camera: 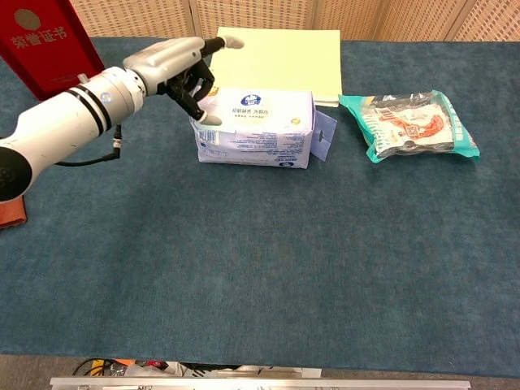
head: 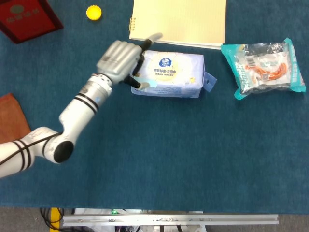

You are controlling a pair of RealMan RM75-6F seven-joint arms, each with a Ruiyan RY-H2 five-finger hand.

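The left hand (head: 119,60) sits at the left end of the pale blue tissue pack (head: 172,76), which lies flat on the blue cloth-covered table (head: 193,154), a little left of the middle and toward the far side. The hand's fingers (camera: 195,91) are curled in, while one finger sticks out straight toward the far right, its tip over the near left corner of the yellow notebook (head: 181,20). The thumb tip rests at the upper left edge of the pack; from the chest view it looks to be touching the wrapper, though I cannot tell whether anything is really pinched. The pack's small plastic tab juts out at its right end. Just beyond the pack lies the notebook, its spiral binding on the left. Well to the right of the pack is a teal-edged snack bag (head: 264,66) with a clear window showing orange contents. At the far left a red certificate booklet (head: 26,17) stands propped up, with a yellow bottle cap (head: 93,12) lying between it and the notebook. A reddish-brown object (head: 12,122) lies at the left edge. The right hand does not show in either view.
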